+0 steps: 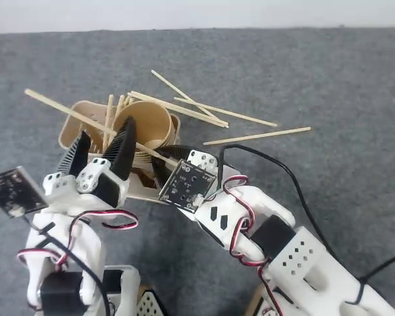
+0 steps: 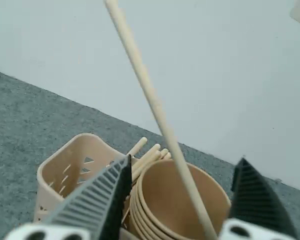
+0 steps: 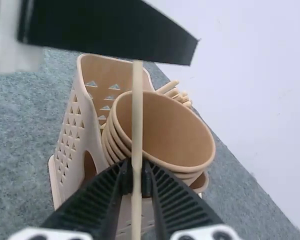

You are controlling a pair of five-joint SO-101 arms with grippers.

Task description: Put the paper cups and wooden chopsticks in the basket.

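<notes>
Right wrist view gives you the grip up close: right gripper (image 3: 135, 167), ribbed black fingers clamped on a long wooden chopstick (image 3: 137, 115). Left gripper (image 2: 185, 165) has its fingers wide apart, with that stick between them, above stacked paper cups (image 2: 160, 200) sitting in the perforated beige basket (image 1: 71, 126). High view adds loose chopsticks (image 1: 257, 136) on grey carpet (image 1: 342, 79).

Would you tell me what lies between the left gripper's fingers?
A chopstick held by the right gripper crosses that gap; the left wrist view shows it.
</notes>
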